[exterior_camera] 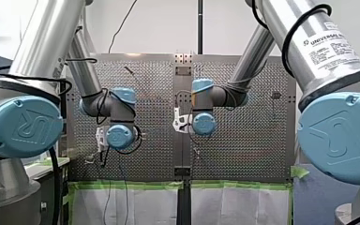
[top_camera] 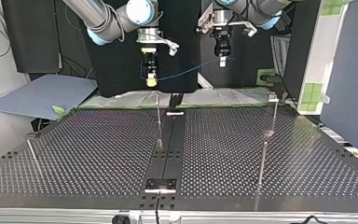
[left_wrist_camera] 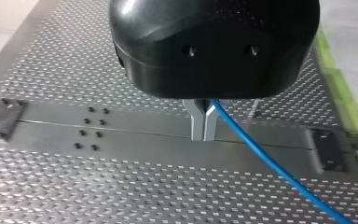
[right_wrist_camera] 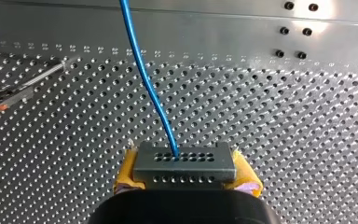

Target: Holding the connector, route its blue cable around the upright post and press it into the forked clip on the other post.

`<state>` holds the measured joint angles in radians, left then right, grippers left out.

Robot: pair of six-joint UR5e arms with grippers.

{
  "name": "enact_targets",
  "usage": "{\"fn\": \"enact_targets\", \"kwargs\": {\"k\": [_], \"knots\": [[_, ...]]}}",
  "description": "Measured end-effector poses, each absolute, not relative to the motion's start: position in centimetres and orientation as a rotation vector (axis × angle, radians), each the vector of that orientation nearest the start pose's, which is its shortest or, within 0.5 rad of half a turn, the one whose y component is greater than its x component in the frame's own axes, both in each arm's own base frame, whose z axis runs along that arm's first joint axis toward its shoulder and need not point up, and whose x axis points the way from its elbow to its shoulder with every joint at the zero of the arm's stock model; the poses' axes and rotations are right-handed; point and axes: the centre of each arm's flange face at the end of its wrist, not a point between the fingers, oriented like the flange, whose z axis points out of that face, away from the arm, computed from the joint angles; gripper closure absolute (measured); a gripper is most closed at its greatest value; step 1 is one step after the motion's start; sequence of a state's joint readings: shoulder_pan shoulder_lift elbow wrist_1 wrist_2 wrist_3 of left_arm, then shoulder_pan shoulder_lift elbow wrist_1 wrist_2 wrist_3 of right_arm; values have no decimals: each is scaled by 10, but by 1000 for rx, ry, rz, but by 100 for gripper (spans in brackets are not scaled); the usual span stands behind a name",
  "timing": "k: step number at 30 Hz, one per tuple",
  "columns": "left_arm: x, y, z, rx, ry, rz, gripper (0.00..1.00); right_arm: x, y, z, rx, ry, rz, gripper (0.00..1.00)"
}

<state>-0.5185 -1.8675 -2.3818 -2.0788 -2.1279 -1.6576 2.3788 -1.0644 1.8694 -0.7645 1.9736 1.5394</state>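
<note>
Two arms reach over the perforated metal desk (exterior_camera: 253, 150) in the front view. Their wrists hide both end effectors, so you learn only that they hang close together near the desk's middle seam.

In the top view, the yellow-padded right end effector (top_camera: 151, 83) and the left end effector (top_camera: 222, 63) hang over the desk's far edge. The thin blue cable (top_camera: 191, 69) is strung between them, above the slim upright metal post (top_camera: 158, 116) and apart from it. The second post (top_camera: 274, 116), at the view's right, carries a small head, likely the forked clip (top_camera: 271, 96), though it is too small to confirm. A bare rod (top_camera: 262, 163) stands nearer the camera on that side, and the cable may snag there if you sweep wide. You have open desk on both sides of the middle post.

In the left wrist view, the metal fingers (left_wrist_camera: 196, 126) are together, pinching the cable. If the span goes tight, it could slide through them.

In the right wrist view, the yellow pads (right_wrist_camera: 127, 175) are clamped on the dark grey perforated connector block (right_wrist_camera: 184, 163), and the cable leaves the block's face. A hard pull round the post would likely strain that joint.
</note>
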Motion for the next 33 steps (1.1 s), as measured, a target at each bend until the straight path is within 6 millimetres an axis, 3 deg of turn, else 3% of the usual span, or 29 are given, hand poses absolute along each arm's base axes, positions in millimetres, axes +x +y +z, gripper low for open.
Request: {"fn": "enact_targets", "kwargs": {"k": [9,22,33], "knots": [[312,-265,157,-116,1550,-29,100,472,-325,169,1578,-962,1447,100],[330,-261,215,-194,1484,18,100,476,-342,230,1544,-919,1548,100],[339,-256,263,-282,1425,10,100,485,-360,254,1545,-883,1605,100]]}}
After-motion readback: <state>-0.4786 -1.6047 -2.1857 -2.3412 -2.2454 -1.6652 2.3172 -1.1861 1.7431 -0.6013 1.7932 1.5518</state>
